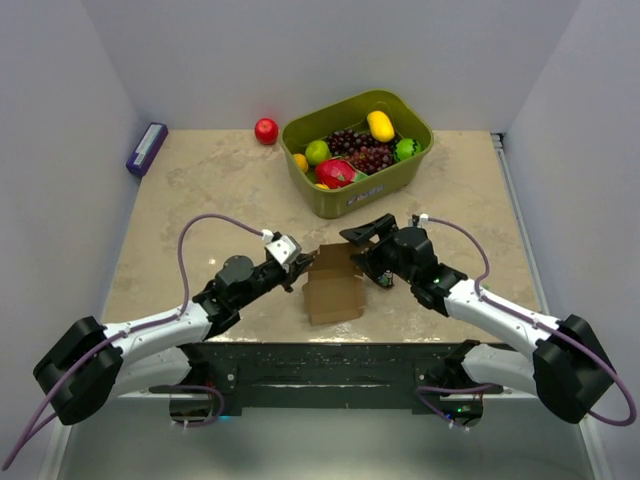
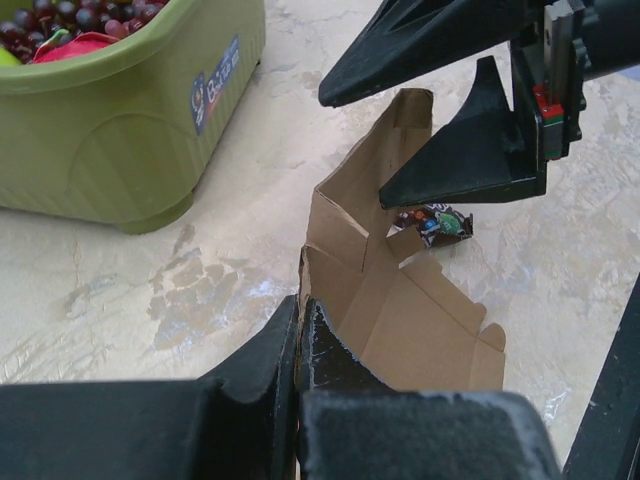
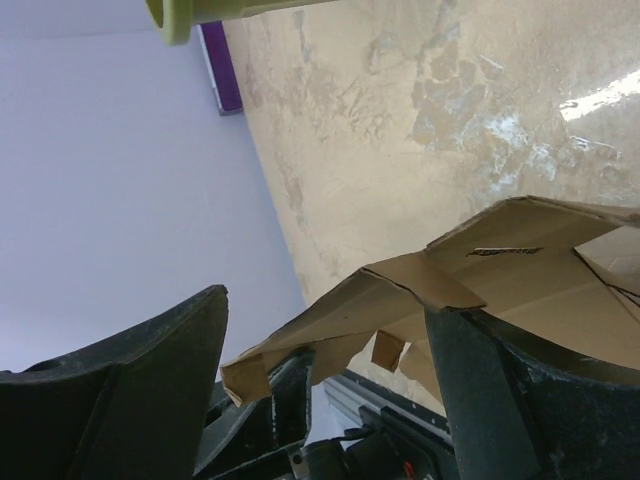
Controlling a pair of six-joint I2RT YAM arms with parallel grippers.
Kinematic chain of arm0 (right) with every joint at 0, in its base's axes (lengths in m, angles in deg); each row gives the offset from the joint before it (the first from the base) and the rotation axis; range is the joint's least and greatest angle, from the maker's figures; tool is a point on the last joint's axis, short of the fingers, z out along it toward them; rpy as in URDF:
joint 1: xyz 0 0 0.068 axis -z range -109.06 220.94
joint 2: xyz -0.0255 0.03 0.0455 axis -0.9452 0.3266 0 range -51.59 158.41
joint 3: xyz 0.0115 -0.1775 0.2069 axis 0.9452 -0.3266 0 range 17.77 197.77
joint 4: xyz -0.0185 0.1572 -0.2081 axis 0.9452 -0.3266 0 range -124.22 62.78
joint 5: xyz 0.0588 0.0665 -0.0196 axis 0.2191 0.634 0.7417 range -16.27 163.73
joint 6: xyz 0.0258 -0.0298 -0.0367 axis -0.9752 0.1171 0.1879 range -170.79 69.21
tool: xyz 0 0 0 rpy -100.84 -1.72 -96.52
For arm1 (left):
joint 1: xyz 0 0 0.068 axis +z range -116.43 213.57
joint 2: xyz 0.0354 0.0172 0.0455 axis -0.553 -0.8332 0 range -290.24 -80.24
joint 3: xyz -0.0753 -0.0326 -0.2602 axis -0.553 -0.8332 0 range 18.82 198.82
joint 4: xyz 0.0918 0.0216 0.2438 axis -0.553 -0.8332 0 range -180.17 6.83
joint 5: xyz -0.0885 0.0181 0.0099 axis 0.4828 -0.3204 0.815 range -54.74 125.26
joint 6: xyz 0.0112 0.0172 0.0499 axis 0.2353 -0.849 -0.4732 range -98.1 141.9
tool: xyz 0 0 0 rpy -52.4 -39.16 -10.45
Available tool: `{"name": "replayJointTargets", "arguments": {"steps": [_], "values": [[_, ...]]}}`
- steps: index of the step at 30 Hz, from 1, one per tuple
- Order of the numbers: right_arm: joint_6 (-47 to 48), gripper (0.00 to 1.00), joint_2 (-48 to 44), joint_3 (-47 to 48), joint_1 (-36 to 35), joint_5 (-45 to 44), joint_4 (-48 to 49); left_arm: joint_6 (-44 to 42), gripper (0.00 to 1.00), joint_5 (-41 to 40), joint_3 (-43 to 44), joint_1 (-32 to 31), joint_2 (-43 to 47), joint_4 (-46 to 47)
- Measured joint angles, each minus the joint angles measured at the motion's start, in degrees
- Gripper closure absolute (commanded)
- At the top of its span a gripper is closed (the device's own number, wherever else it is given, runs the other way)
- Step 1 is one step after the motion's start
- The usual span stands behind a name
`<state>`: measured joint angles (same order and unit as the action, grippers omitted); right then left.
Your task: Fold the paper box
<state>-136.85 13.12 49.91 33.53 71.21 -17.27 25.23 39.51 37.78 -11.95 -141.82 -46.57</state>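
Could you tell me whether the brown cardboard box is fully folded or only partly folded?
Partly folded: on the thin brown cardboard box, one side wall stands up while the other panels lie spread open.

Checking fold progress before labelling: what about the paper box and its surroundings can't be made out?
Top view: far flaps of the paper box, under the right hand.
Left wrist view: the edge pinched by the left hand, covered by its fingers; a small colourful item, too small to identify.
Right wrist view: the purple box, partly behind the green bin.
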Motion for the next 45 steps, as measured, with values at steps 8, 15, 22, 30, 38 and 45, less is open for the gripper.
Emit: {"name": "replayJointTargets", "arguments": {"steps": [8, 15, 22, 30, 38, 45], "values": [[-1.3, 0.39, -0.8, -0.4, 0.6, -1.3, -0.3, -3.0, 1.0, 2.4, 0.0, 0.0, -0.2, 0.2], [-1.6, 0.56, -0.6, -1.6, 0.6, -2.1, 0.0, -2.9, 1.0, 3.2, 0.0, 0.0, -2.7, 0.3], [-1.6, 0.65, 1.3, -3.2, 0.7, -2.4, 1.6, -2.3, 1.0, 3.7, 0.0, 0.0, -3.8, 0.5], [-1.5, 0.8, 3.5, -4.0, 0.7, -2.5, 3.3, -1.3, 1.0, 3.9, 0.0, 0.0, -6.4, 1.0], [-1.3, 0.9, 5.6, -4.8, 0.7, -2.9, 5.7, 0.1, 1.0, 4.1, 0.0, 0.5, -9.0, 3.3], [-0.9, 1.0, 10.3, -5.5, 0.7, -3.0, 11.9, 1.0, 1.0, 4.3, -0.8, 1.2, -11.2, 5.6]]}}
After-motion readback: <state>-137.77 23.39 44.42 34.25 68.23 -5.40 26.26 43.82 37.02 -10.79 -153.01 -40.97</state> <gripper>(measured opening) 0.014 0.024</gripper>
